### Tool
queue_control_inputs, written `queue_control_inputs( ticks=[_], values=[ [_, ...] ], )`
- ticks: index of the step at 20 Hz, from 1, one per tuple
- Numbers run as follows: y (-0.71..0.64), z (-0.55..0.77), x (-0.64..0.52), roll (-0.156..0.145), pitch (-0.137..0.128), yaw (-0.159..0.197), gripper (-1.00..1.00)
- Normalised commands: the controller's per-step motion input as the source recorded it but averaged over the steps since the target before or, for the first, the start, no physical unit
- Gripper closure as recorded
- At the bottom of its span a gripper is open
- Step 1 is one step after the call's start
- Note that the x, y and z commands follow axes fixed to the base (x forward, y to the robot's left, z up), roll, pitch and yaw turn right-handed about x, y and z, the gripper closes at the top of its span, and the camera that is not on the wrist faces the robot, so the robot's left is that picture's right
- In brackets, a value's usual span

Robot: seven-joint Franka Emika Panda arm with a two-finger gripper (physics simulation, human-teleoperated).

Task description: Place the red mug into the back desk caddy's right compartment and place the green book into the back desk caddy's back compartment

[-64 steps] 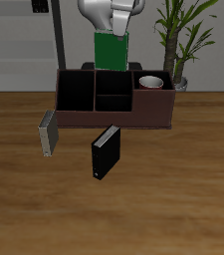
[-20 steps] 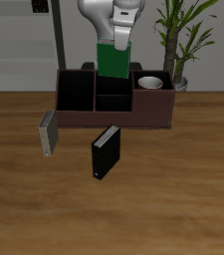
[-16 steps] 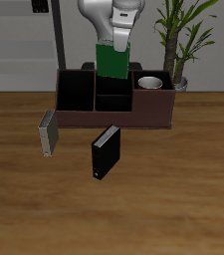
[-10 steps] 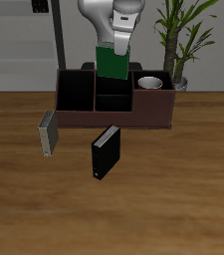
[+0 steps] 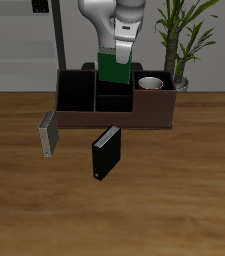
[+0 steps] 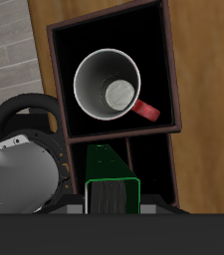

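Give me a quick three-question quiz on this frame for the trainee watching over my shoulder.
1. True or false: the red mug already sits inside the back desk caddy.
2. What is the gripper holding? A) black book B) green book C) grey-white book
3. Which book lies nearer the table's front edge: black or grey-white?

Key:
1. True; it stands upright in the right compartment.
2. B; the green book hangs over the caddy's middle sections.
3. The black book; the grey-white book lies farther back.
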Motion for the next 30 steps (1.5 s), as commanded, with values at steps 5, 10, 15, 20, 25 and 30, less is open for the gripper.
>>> queue_control_inputs(
  ticks=[5,10,15,20,25,30],
  values=[
    [0.12,-0.16,-0.05,0.019,0.044,-0.008,1.00],
    [0.00,-0.19,-0.01,-0.004,0.053,-0.004,1.00],
    [-0.03,-0.20,-0.03,0.002,0.051,0.000,1.00],
    [0.02,-0.25,-0.01,-0.001,0.069,-0.016,1.00],
    [0.00,-0.14,0.01,-0.006,0.040,-0.023,1.00],
    [-0.01,-0.13,0.00,-0.019,0.074,-0.082,-1.00]
  ],
)
